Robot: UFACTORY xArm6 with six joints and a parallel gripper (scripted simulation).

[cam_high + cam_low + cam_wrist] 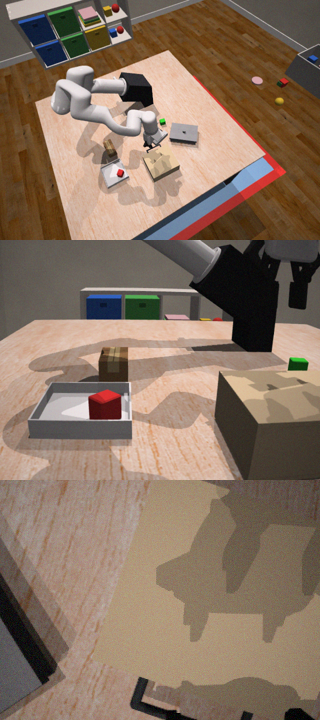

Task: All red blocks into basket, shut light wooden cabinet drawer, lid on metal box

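A red block [120, 173] lies inside the grey basket [114, 172] at the front left of the table; it also shows in the exterior view [104, 404], within the basket's [80, 407] walls. My gripper [149, 145] is open and empty. It hangs above the far edge of the light wooden cabinet [161, 161], over its black drawer handle [152, 147]. The wrist view shows the cabinet top [215, 600] and the handle [150, 702]. The metal box [184, 132], with its knobbed lid on, stands right of the gripper. A green block [162, 121] lies behind it.
A small brown cardboard box [109, 147] stands behind the basket. The arm's black base [136, 89] is at the table's back. A shelf unit [69, 28] with bins stands beyond. Loose toys [282, 82] lie on the floor to the right.
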